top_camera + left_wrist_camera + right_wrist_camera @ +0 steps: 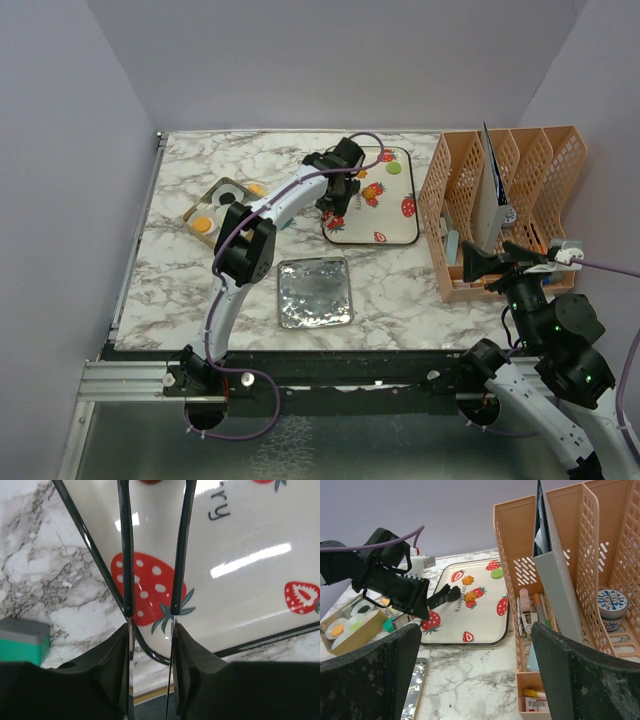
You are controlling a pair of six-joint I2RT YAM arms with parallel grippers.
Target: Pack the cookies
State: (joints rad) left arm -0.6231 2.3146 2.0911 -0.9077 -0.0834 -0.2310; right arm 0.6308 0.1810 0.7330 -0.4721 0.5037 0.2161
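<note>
Two orange cookies (471, 596) and a green cookie (496, 573) lie on the white strawberry tray (395, 228); the green one also shows from above (394, 168). More cookies, orange (203, 224) and black (364, 609), sit in white paper cups in the gold tin (190, 214) at the left. My left gripper (335, 212) hangs low over the tray's near left corner, fingers a little apart with something between them (151, 611). A brown-orange cookie (150, 481) lies just past its fingertips. My right gripper (475, 645) is open and empty, raised beside the orange organizer.
A shiny foil lid (314, 292) lies at the front middle of the marble table. The orange mesh desk organizer (500, 195) with a grey folder, pens and a small jar stands at the right. A teal block (22, 640) lies left of the tray.
</note>
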